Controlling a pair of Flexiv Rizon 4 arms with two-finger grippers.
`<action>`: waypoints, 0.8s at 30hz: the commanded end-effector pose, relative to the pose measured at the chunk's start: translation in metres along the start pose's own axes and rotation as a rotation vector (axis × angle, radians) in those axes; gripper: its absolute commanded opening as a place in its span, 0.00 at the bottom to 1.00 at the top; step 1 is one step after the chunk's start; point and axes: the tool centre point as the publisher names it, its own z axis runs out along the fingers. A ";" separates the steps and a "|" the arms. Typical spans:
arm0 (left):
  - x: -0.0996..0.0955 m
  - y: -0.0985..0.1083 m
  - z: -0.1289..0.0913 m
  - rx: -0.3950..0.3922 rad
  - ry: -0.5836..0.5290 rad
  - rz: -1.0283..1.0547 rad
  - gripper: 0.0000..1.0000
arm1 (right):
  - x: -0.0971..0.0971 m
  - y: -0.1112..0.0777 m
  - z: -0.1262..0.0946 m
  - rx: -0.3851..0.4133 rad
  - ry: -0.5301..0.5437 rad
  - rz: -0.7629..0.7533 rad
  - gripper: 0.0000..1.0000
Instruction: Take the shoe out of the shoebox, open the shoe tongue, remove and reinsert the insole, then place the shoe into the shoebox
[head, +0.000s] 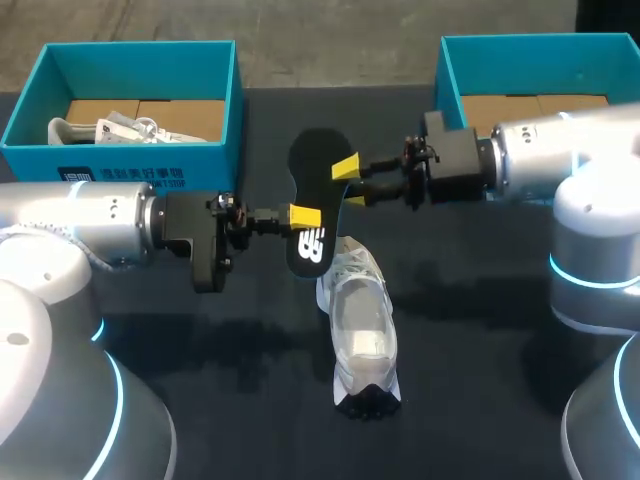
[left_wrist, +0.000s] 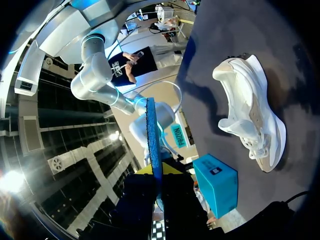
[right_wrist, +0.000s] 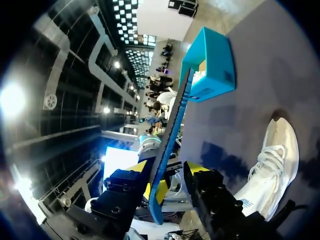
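Observation:
The black insole (head: 312, 195) hangs in the air between my two arms, above the toe of the white shoe (head: 360, 330). My left gripper (head: 303, 218) is shut on its logo end; in the left wrist view the blue-edged insole (left_wrist: 152, 135) stands on edge out of the left gripper (left_wrist: 157, 171). My right gripper (head: 347, 172) is at the insole's other half. In the right wrist view the insole (right_wrist: 172, 125) runs between the right gripper's (right_wrist: 169, 169) fingers, with a gap to one finger, so it is open. The shoe (left_wrist: 250, 110) (right_wrist: 275, 160) lies upright on the dark table.
A blue shoebox (head: 120, 150) at the back left holds another white shoe (head: 110, 128). A second blue shoebox (head: 450, 70) stands at the back right, behind my right arm. The left box (right_wrist: 210, 65) and the right box (left_wrist: 217, 182) also show in the wrist views.

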 end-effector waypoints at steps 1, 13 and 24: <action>0.000 -0.001 0.001 -0.003 0.000 0.002 0.00 | 0.005 -0.005 0.007 -0.012 -0.018 0.018 0.43; 0.000 -0.001 0.001 -0.003 0.000 0.002 0.00 | 0.011 -0.009 0.015 -0.017 -0.019 0.043 0.29; 0.000 -0.001 0.001 -0.003 0.000 0.002 0.00 | 0.017 -0.014 0.022 -0.005 -0.017 0.061 0.18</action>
